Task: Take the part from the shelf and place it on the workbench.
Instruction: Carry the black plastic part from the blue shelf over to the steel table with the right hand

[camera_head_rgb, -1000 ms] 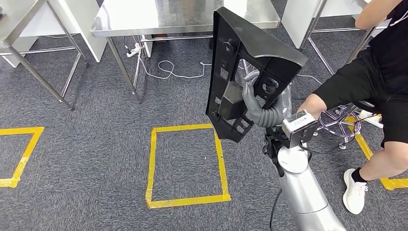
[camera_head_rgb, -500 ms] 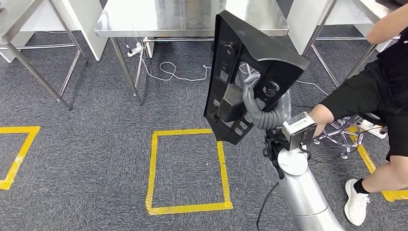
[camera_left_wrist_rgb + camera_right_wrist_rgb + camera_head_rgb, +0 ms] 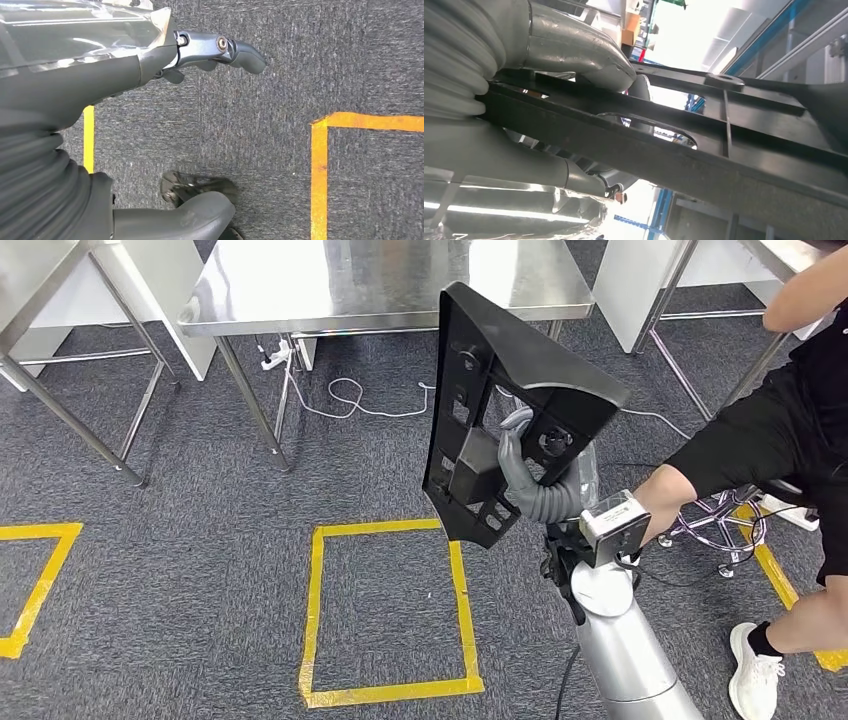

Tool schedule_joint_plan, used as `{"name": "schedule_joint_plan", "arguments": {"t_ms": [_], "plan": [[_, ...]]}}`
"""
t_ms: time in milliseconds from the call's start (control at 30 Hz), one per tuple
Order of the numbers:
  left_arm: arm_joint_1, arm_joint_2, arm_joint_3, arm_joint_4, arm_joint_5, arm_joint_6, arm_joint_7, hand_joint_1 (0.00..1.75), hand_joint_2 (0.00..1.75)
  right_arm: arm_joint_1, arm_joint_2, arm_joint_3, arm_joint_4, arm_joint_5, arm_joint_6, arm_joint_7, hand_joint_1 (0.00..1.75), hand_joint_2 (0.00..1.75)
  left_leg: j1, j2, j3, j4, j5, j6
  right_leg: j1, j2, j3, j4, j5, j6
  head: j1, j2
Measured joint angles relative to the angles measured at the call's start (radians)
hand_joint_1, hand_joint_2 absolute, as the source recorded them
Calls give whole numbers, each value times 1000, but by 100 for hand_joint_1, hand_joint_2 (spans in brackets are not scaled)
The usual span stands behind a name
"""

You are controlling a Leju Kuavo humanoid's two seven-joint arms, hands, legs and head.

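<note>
black plastic part (image 3: 505, 405), a flat ribbed panel with cut-outs and round bosses, stands almost upright in the air over the grey carpet (image 3: 200, 500), held up by the right hand (image 3: 520, 465). the hand's grey fingers reach through an opening near the panel's middle and wrap a cross rib; in the right wrist view the thick thumb (image 3: 574, 47) lies on one side of a dark bar of the part (image 3: 674, 150) and the other fingers curl in on the far side, so the grip is closed firmly on it. the silver right arm (image 3: 625, 640) rises from the lower edge of the head view to a ribbed grey wrist cover just under the panel.

left hand (image 3: 150, 65) hangs over the carpet in its wrist view, its dark fingers (image 3: 235, 50) loosely spread and its thumb (image 3: 190, 217) apart from them, with nothing between them.

steel workbench (image 3: 300, 280) stands beyond the part, its shiny top bare where it shows; the panel's upper corner overlaps the bench's front edge in the head view, but the part is in the air, not resting on it. a white cable (image 3: 345, 395) loops on the carpet under the bench. yellow tape (image 3: 385, 610) marks a square on the carpet just below the part. a person (image 3: 775, 430) in dark shorts and a white shoe (image 3: 755, 680) sits to the right on a wheeled chair.
</note>
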State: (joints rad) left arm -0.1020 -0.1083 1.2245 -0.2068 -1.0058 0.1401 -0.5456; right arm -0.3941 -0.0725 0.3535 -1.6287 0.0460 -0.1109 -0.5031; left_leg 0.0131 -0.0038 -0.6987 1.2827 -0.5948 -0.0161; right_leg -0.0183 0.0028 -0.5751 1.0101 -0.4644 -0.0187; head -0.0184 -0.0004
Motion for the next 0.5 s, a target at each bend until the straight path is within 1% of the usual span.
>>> {"name": "schedule_joint_plan", "arguments": {"t_ms": [33, 67, 100, 133, 167, 200, 267, 300, 333, 367, 400, 433, 467, 500], "plan": [[1, 0, 0, 0, 1, 1, 1, 0, 175, 4, 4, 1, 0, 3, 0, 1, 175, 175, 0, 0, -16, 1, 23, 2, 1, 1, 9, 0, -7, 1, 0, 0], [2, 0, 0, 0, 1, 1, 1, 0, 175, 7, 7, 2, -1, 6, 0, 1, 175, 175, -1, 0, -12, -39, 65, 7, 2, 2, 21, 0, -16, 2, 0, 0], [3, 1, 0, 0, 1, 1, 1, 0, 175, 9, 11, 2, -1, 8, 0, 2, 175, 175, -3, 0, 7, -107, 118, 16, 3, 3, 32, -1, -24, 3, 0, 0], [2, 2, 0, 0, 1, 1, 1, 0, 175, 8, 14, 2, -2, 9, 0, 3, 175, 175, -6, 1, 31, -173, 156, 28, 5, 3, 43, -3, -32, 6, 1, 0], [2, 3, 0, 0, 0, 0, 1, 0, 175, 7, 17, 3, -2, 9, 0, 4, 175, 175, -11, 2, 53, -227, 178, 40, 6, 3, 50, -6, -39, 9, 2, 0], [2, 5, 0, 0, 0, 0, 1, 0, 175, 6, 20, 3, -3, 9, 0, 4, 175, 175, -16, 3, 66, -258, 182, 51, 6, 3, 53, -10, -43, 14, 3, 0], [2, 6, 0, 0, -1, 1, 1, 0, 175, 6, 22, 3, -3, 10, 0, 6, 175, 175, -23, 3, 81, -283, 170, 68, 9, 2, 61, -7, -38, 28, 3, 0], [3, 7, 0, 0, -2, 1, 1, 0, 175, 6, 23, 3, -3, 11, 0, 6, 175, 175, -23, 2, 92, -293, 168, 74, 10, 2, 62, -2, -39, 32, 3, 0], [4, 7, 0, 0, -3, 2, 1, 0, 175, 5, 24, 4, -3, 11, 0, 7, 175, 175, -21, 1, 107, -304, 167, 81, 12, 1, 59, 16, -42, 34, 3, 0], [4, 7, 0, 0, -4, 2, 1, 0, 175, 1, 25, 4, -3, 12, 0, 7, 175, 175, -18, -1, 121, -311, 166, 86, 12, 1, 44, 47, -53, 33, 4, 0], [3, 6, 0, 0, -6, 2, 0, 0, 175, -2, 26, 5, -4, 12, 0, 7, 175, 175, -17, -1, 130, -315, 163, 88, 11, 1, 15, 96, -69, 30, 5, 0], [2, 6, 0, 0, -8, 2, 0, 0, 175, -4, 27, 6, -3, 12, 0, 7, 175, 175, -16, -2, 137, -316, 157, 89, 9, 1, -25, 160, -87, 30, 6, 0], [2, 6, 0, 0, -9, 1, 0, 0, 175, -5, 27, 6, -3, 12, 0, 7, 175, 175, -16, -3, 143, -316, 150, 88, 8, 1, -68, 220, -104, 34, 6, 0], [2, 6, 0, 0, -10, 0, 0, 0, 175, -3, 27, 7, -2, 12, 0, 7, 175, 175, -16, -5, 151, -315, 142, 86, 6, 1, -103, 257, -115, 41, 6, 0]]}}
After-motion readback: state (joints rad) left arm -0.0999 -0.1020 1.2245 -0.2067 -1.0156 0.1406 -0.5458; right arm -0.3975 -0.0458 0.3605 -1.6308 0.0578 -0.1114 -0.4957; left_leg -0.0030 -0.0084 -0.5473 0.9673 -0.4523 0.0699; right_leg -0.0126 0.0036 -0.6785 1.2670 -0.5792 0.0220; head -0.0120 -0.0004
